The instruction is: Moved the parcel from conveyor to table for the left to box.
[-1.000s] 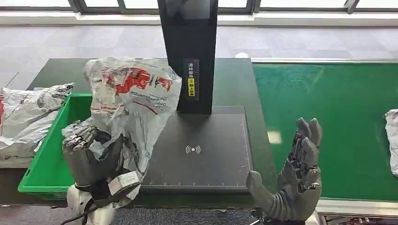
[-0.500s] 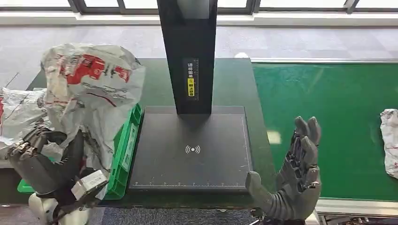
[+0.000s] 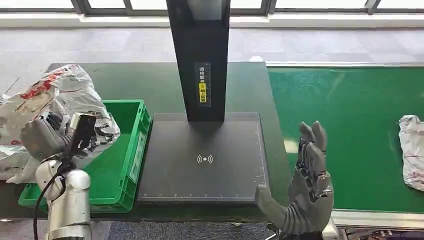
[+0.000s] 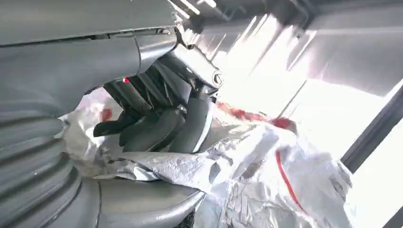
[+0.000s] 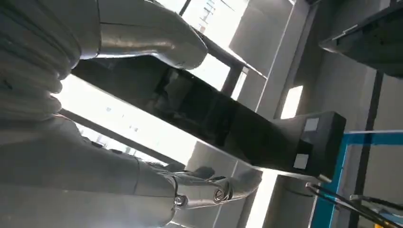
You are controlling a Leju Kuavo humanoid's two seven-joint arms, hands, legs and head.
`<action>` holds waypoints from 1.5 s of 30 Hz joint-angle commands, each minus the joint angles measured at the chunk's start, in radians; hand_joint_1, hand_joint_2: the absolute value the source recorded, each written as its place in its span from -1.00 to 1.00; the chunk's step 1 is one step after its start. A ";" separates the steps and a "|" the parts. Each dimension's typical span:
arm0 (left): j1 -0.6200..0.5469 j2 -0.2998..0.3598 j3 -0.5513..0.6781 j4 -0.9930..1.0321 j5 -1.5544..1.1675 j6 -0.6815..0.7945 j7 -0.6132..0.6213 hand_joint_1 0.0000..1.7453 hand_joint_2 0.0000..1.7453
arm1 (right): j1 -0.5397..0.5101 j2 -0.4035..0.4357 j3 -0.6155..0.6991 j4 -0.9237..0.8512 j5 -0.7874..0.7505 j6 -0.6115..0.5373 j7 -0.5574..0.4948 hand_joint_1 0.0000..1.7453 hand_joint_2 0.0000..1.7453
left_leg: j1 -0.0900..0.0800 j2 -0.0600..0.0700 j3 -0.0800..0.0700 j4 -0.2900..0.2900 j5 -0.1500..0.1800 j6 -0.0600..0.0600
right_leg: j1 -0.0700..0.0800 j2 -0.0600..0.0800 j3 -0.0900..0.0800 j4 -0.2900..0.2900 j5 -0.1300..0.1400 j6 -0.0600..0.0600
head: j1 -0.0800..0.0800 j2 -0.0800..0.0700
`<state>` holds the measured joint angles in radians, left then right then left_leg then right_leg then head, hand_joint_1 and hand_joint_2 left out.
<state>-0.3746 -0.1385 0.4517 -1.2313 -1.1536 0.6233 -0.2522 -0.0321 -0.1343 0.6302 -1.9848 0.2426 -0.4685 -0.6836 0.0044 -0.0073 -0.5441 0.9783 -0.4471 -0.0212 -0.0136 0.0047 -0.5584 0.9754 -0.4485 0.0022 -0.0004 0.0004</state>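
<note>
A crumpled white plastic parcel (image 3: pixel 70 97) with red print lies over the left rim of the green box (image 3: pixel 112 170), partly on the pile beside it. My left hand (image 3: pixel 42 137) grips the parcel from below; in the left wrist view its fingers (image 4: pixel 157 128) curl into the parcel (image 4: pixel 266 166) and the thumb lies under it. My right hand (image 3: pixel 307 192) stands upright at the table's front right edge, fingers apart, holding nothing. Another white parcel (image 3: pixel 412 150) lies on the green conveyor (image 3: pixel 350 130) at the far right.
A black scanner pad (image 3: pixel 205 160) with a tall black post (image 3: pixel 200 55) stands in the middle of the dark table (image 3: pixel 150 82). More white parcels (image 3: pixel 12 120) lie left of the green box.
My left hand has swung the parcel from in front of the scanner leftward and down onto the box's left rim. The right hand shifted slightly left. The conveyor parcel has moved a little leftward.
</note>
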 commanded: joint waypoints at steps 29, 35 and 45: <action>-0.027 -0.091 0.250 -0.095 0.037 0.075 -0.241 -1.00 -1.00 | -0.023 0.140 -0.145 0.047 -0.025 0.168 -0.015 -1.00 1.00 | 0.001 0.003 -0.006 0.001 0.000 0.000 | 0.002 0.002 -0.005 0.000 0.001 0.000 | 0.000 0.000; 0.038 -0.125 0.219 -0.191 0.025 0.075 -0.228 -1.00 -1.00 | -0.033 0.138 -0.140 0.050 -0.028 0.170 -0.015 -1.00 1.00 | 0.001 0.002 -0.006 0.000 0.000 0.000 | 0.002 0.001 -0.004 -0.001 0.000 0.000 | 0.000 0.000; 0.094 -0.129 0.162 -0.257 0.331 0.075 -0.340 -1.00 -1.00 | -0.031 0.143 -0.145 0.052 -0.019 0.163 -0.015 -1.00 1.00 | 0.000 0.001 -0.006 0.000 0.000 0.000 | 0.001 0.001 -0.004 0.000 0.000 0.000 | 0.000 0.000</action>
<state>-0.3320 -0.2464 0.6493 -1.4229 -1.1260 0.6962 -0.4796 -0.0406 -0.0046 0.5241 -1.9841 0.2186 -0.2934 -0.6973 0.0044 -0.0073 -0.5500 0.9783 -0.4469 -0.0217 -0.0124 0.0046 -0.5630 0.9757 -0.4486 0.0022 -0.0004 0.0000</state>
